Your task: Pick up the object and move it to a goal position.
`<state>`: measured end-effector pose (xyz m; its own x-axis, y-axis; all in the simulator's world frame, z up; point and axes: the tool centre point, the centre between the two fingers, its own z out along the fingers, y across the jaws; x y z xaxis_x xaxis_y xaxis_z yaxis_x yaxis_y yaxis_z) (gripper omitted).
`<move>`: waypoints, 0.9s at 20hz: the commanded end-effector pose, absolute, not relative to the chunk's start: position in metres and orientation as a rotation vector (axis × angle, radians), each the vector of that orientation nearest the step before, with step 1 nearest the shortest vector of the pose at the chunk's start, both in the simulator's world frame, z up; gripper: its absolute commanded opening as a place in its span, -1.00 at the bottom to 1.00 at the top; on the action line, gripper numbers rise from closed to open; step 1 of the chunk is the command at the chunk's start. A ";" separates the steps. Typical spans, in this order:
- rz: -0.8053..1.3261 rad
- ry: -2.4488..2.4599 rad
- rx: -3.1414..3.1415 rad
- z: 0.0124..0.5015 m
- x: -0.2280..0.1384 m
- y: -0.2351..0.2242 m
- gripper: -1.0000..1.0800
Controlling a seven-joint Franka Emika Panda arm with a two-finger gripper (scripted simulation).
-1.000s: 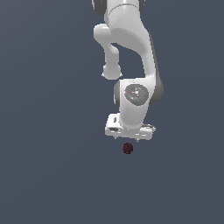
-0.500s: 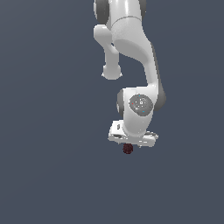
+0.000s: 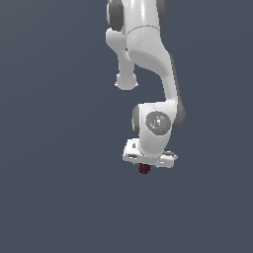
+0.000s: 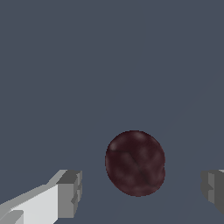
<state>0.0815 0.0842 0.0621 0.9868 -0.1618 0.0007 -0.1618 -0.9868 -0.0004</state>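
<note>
The ball (image 4: 135, 162) is dark red, mottled with paler blotches. The claw (image 4: 140, 192) has grey fingertips (image 4: 70, 193) on white; the table (image 4: 87, 65) is slate blue-grey.

Ball between spread fingers

The dark red ball (image 4: 135, 162) sits between the end effector (image 4: 142, 192) fingers (image 4: 70, 192), touching neither.

The white arm (image 3: 148, 59) comes down from the top of the exterior view, bends at an elbow, and ends in a round wrist (image 3: 157, 123) pointing straight down. Below it the flat hand block sits nearly level. The gripper (image 4: 142, 192) faces downward with its jaws spread wide apart; in the wrist view one grey fingertip (image 4: 70, 192) shows at each side, with a clear gap between them
</note>
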 end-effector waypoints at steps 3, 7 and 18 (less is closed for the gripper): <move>0.000 0.257 -3.131 0.038 0.081 0.084 0.92; 0.000 0.257 -3.131 0.028 0.081 0.085 0.92; 0.000 0.257 -3.131 0.028 0.082 0.085 -1.00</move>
<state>0.0817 0.0846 0.0279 0.9866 -0.1629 -0.0011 -0.1629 -0.9866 0.0003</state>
